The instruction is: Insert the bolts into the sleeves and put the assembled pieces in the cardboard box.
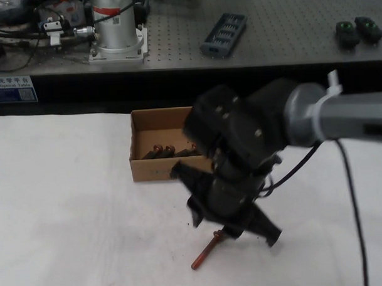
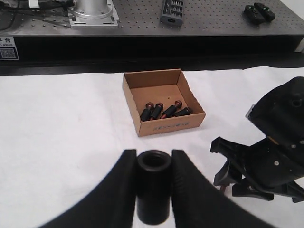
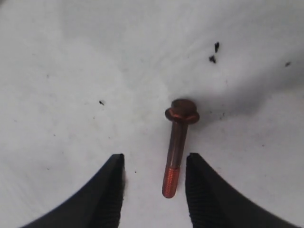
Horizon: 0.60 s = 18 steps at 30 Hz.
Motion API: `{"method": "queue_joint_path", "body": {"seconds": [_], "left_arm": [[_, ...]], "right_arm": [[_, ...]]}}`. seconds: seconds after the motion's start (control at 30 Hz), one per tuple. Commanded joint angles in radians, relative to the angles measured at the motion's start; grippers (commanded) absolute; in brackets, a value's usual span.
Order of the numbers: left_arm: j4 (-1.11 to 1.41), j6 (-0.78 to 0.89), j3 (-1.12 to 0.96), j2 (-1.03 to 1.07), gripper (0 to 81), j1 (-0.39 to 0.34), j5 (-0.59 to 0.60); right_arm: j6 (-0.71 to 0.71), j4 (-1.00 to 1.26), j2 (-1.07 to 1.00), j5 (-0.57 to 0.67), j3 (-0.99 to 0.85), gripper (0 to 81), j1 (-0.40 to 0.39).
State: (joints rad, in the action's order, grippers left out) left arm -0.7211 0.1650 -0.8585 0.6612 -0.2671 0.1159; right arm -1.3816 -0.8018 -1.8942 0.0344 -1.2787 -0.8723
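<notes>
Lying on the table near the cardboard box's front wall, the small stiff bolt looks light and roll-prone, so the open right claw astride it should pinch mid-shank, while the left claw clamps a sleeve.

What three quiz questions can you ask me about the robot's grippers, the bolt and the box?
1. Count: how many assembled pieces, black sleeves with copper bolts in them, lie in the open brown cardboard box?
2. True or false: the left gripper is shut on a short black cylindrical sleeve.
3. Pick one: where is the loose copper-coloured metal bolt?
A. Inside the box
B. Lying on the white cloth, under the open right gripper
C. Standing upright on a grey metal shelf

Key: 1. four; 2. true; 3. B
</notes>
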Motion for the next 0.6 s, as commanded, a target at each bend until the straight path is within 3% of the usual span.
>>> {"method": "queue_joint_path", "body": {"seconds": [0.0, 0.57], "left_arm": [[0.020, 0.016, -0.001, -0.007, 7.0, 0.004, 0.001], [0.020, 0.016, -0.001, -0.007, 7.0, 0.004, 0.001]], "right_arm": [[-0.012, -0.002, -0.007, 0.003, -0.005, 32.6, -0.007], [-0.017, 0.025, -0.012, 0.010, 0.089, 29.5, 0.009]]}}
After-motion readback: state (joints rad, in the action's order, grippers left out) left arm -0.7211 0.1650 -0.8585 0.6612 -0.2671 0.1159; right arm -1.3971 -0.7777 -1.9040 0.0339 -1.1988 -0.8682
